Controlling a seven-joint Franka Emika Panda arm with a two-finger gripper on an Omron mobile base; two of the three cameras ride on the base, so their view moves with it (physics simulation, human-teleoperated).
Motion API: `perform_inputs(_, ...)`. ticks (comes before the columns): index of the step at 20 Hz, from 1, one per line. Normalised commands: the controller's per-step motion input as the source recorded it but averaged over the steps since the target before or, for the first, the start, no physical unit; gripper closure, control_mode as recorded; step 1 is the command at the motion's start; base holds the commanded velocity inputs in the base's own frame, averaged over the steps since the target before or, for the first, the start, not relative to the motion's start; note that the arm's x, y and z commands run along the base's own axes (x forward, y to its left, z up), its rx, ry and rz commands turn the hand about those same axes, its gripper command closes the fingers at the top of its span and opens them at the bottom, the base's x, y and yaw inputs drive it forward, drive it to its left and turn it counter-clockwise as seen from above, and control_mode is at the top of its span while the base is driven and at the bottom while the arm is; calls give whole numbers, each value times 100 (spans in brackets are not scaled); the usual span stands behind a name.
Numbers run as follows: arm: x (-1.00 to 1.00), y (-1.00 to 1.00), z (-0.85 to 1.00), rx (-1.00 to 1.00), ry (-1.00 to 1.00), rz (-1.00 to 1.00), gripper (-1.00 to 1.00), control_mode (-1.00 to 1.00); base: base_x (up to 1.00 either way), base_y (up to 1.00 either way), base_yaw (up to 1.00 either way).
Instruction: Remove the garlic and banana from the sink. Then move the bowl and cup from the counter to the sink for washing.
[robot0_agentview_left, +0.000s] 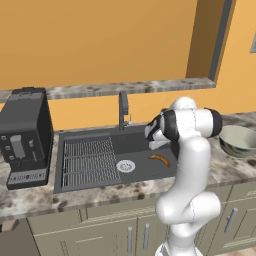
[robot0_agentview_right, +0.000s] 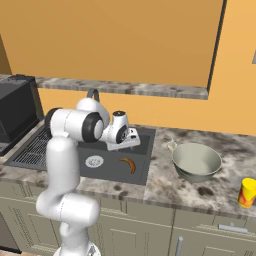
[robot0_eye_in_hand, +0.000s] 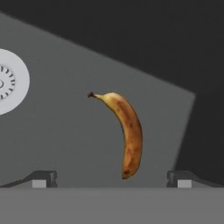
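Hand view: gripper (robot0_eye_in_hand: 112, 179) hovers over banana (robot0_eye_in_hand: 124, 133), jaws wide, empty. Banana lies on sink (robot0_agentview_left: 140, 145) floor beside drain (robot0_agentview_left: 125, 166). Garlic sits by bowl. Bowl (robot0_agentview_right: 196, 161) and cup (robot0_agentview_right: 247, 192) sit on counter (robot0_agentview_right: 165, 182), not moved yet.

Curved orange-yellow banana (robot0_eye_in_hand: 127, 135), mottled brown, dark at both tips. Dark grey rectangular sink basin (robot0_agentview_left: 140, 145), ribbed wire rack (robot0_agentview_left: 89, 161) at nine o'clock, round silver drain (robot0_eye_in_hand: 8, 82). Grey metal bowl (robot0_agentview_right: 196, 161), cream inside. Bright yellow cup (robot0_agentview_right: 247, 192), red mark.
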Motion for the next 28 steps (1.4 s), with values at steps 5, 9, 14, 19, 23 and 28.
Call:
perform_inputs(5,9,-1,-20,0,0,5,-100,-100,0,0,0)
perform_inputs(9,10,-1,-20,0,1,5,-100,-100,0,0,0)
perform_inputs(14,8,-5,-17,-1,1,4,-100,-100,0,0,0)
perform_inputs(19,6,-6,-17,-1,0,3,-100,-100,0,0,0)
perform_inputs(23,5,-5,-19,-3,0,1,-100,-100,0,0,0)
perform_inputs(28,7,-3,-19,-1,0,0,-100,-100,0,0,0)
